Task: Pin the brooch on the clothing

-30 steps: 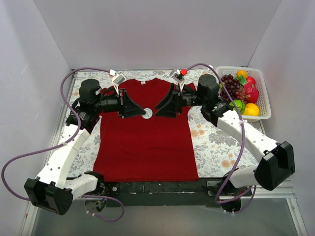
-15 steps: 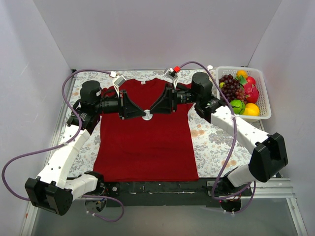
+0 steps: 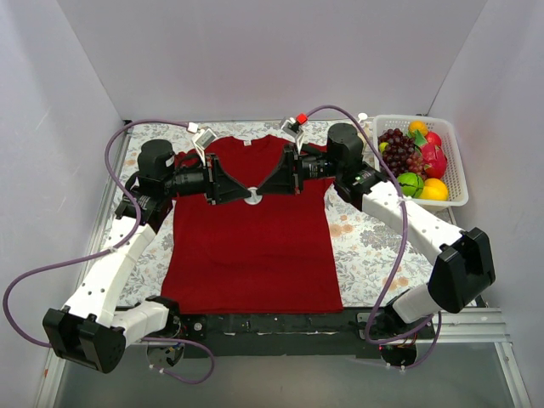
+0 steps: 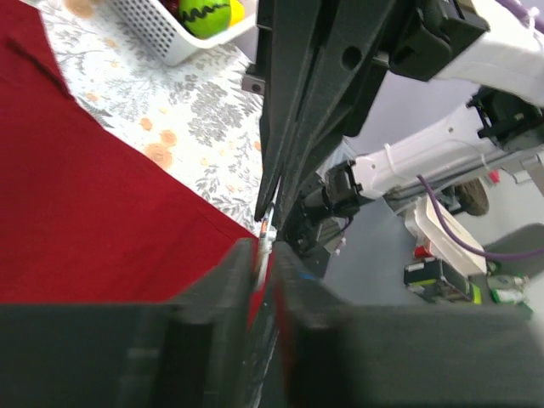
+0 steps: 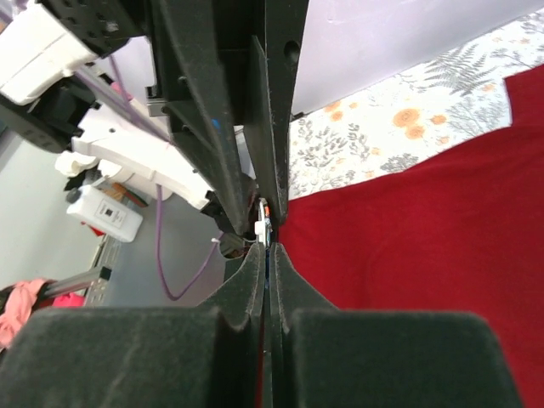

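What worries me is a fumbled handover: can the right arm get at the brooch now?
Likely yes. The right pincer looks closed on the brooch, tip to tip with the left pincer above the shirt; nothing lies between.

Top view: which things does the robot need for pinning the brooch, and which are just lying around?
Needed: brooch, red T-shirt, left gripper, right gripper.
Just lying around: white basket, grapes, other fruit, flowered tablecloth.

Brooch (image 3: 253,200) over clothing's (image 3: 251,255) upper middle; basket (image 3: 460,161) far right on table (image 3: 365,246).
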Motion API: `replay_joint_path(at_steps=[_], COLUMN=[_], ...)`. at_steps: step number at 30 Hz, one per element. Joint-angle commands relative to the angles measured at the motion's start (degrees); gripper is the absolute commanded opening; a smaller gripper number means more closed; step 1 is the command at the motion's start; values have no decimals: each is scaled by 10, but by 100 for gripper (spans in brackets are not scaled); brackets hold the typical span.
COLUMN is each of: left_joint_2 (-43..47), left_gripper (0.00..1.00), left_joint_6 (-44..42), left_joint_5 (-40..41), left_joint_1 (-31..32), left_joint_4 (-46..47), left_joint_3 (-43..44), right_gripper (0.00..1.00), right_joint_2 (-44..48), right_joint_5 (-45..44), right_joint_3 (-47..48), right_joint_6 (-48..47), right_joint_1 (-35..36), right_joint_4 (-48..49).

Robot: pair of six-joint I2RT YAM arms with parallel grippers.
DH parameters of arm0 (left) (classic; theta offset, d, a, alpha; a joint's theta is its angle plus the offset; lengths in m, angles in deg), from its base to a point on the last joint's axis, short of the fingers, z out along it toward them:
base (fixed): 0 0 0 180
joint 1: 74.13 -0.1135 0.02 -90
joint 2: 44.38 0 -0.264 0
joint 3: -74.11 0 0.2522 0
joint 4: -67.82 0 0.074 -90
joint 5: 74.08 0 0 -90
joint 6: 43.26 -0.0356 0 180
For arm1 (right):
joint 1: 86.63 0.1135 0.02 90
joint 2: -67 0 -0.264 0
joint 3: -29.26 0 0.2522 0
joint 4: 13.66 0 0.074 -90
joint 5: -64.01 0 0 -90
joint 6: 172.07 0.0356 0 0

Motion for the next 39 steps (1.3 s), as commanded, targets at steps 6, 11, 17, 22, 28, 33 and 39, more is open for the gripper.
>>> replay_joint_path(at_steps=[6, 11, 17, 22, 28, 33, 39], left_joint_2=[32, 22, 35, 25, 13, 12, 5], left_gripper=[74, 81, 69, 48, 35, 34, 31], left_joint_6=[35, 68, 124, 170, 180, 181, 178], left_joint_5=[114, 99, 63, 39, 19, 21, 21], left_joint_1=[0, 0, 0, 0, 1, 1, 2], left_joint_4=[34, 64, 175, 239, 255, 255, 257], left_joint_3=[8, -7, -49, -64, -63, -66, -70], right_gripper=[1, 1, 1, 1, 1, 1, 1], right_joint_2=[70, 102, 116, 118, 119, 120, 126], right_joint_5=[-121, -165, -174, -178, -184, -186, -193], right_joint_3=[-10, -50, -66, -64, -61, -62, -63], right_joint_6=[-26, 6, 29, 34, 34, 36, 38], right_joint_1=[3, 3, 3, 3, 3, 2, 3], right_joint_4=[-25, 19, 43, 47, 50, 51, 53])
